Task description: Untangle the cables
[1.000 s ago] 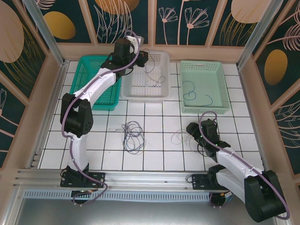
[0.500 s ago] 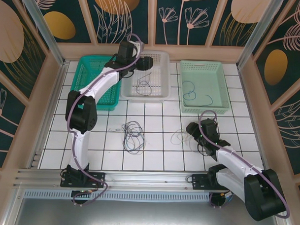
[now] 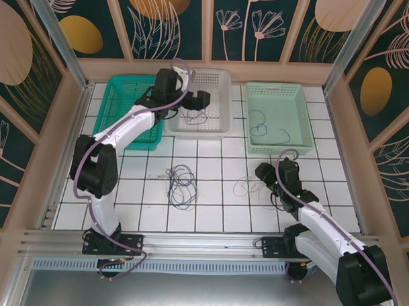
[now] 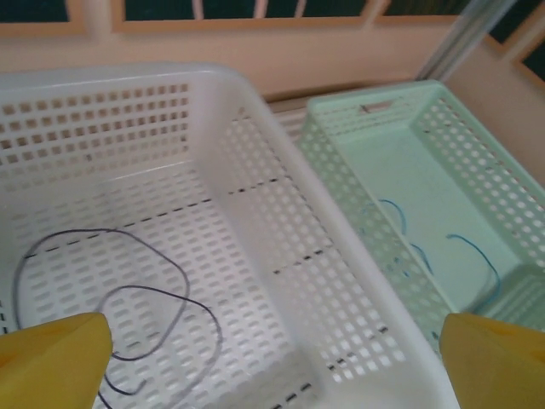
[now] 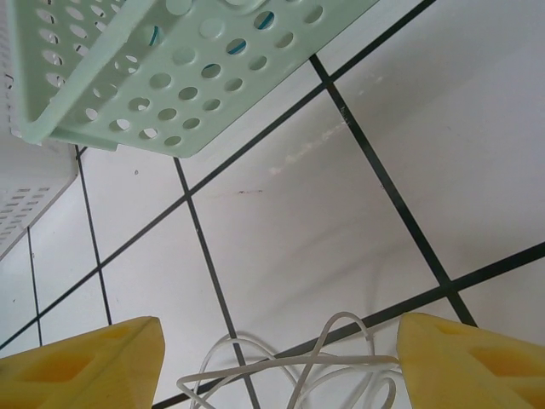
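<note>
The table [image 3: 211,160] is white tiles with dark lines, and the walls around it have flower pictures. Three baskets sit along the far edge: a teal basket [image 3: 126,96] on the left, a white basket [image 3: 228,100] in the middle and a pale green basket [image 3: 287,105] on the right.

The cables are in four places. One dark cable [image 3: 194,116] lies in the white basket. A bluish cable [image 3: 261,131] lies in the pale green one. A dark tangle [image 3: 181,184] sits in the middle of the table. A pale cable [image 3: 244,186] lies a little to its right, apart from it.

The left gripper [image 3: 200,98] hangs over the white basket with its fingers spread wide and nothing in them. The right gripper [image 3: 260,176] is low, just beside the pale cable, also spread wide and empty. In the right wrist view the pale loops lie between its yellow fingers.

I think the pale cable is the job right now. The right gripper should go straight down so that a strand sits between the fingers, then close on it. It should lift slowly, because a floppy wire can slip out or drag.

The dark tangle looks harder. Pull one outer loop gently.
</note>
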Available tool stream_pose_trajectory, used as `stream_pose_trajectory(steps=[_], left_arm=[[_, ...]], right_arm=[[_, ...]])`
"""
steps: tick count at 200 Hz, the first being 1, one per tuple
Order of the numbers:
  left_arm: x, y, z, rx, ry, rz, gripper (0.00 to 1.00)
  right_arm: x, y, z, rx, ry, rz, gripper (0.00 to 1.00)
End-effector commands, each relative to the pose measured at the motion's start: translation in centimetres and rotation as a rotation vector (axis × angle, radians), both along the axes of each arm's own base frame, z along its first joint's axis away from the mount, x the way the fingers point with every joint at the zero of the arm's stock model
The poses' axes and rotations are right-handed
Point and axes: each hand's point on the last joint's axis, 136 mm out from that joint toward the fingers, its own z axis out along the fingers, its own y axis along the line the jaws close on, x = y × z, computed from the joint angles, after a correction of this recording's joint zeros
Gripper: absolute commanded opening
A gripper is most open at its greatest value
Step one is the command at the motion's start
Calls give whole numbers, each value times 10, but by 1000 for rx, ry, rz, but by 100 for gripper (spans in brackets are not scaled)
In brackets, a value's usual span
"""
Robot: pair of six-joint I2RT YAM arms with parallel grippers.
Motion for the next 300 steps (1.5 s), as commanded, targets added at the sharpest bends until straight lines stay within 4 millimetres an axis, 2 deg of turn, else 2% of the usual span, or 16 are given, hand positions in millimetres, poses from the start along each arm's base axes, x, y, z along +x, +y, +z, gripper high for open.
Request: stream_pose_trajectory(steps=[1,28,72,93,121,138,166,184,221,270,300], left_arm=[[-34,-30,29,15,-153,-154,99],[-83,-59,19,31,-187,-351,96],[-157,-96,-36,74,-105,-648,87],[-183,-112,-65,94,-28,-737,81],[-210,-137,-82,141,-39,-833,80],[-219,-151,-87,168,-49,-882,81],[-230,-172,-108,229,-28,-929,79],[-229,-181,-120,278,-33,-909,77],[-224,-200,-127,285,-41,-896,73],[-231,-214,-147,333,-34,-910,68],[-233,-216,-160,348,3,-916,65]], right_arm=[[4,1,13,3,-19,0,73],[8,1,23,14,-47,-3,73],[10,-1,29,35,-61,-15,73],[9,-7,26,38,-50,-35,73],[7,-16,27,33,-47,-60,75],[7,-23,27,24,-47,-78,75],[4,-33,26,12,-38,-104,75],[3,-39,28,5,-43,-118,75],[-1,-48,27,22,-40,-124,76],[-4,-60,26,32,-46,-144,75],[-4,-61,24,40,-47,-143,75]])
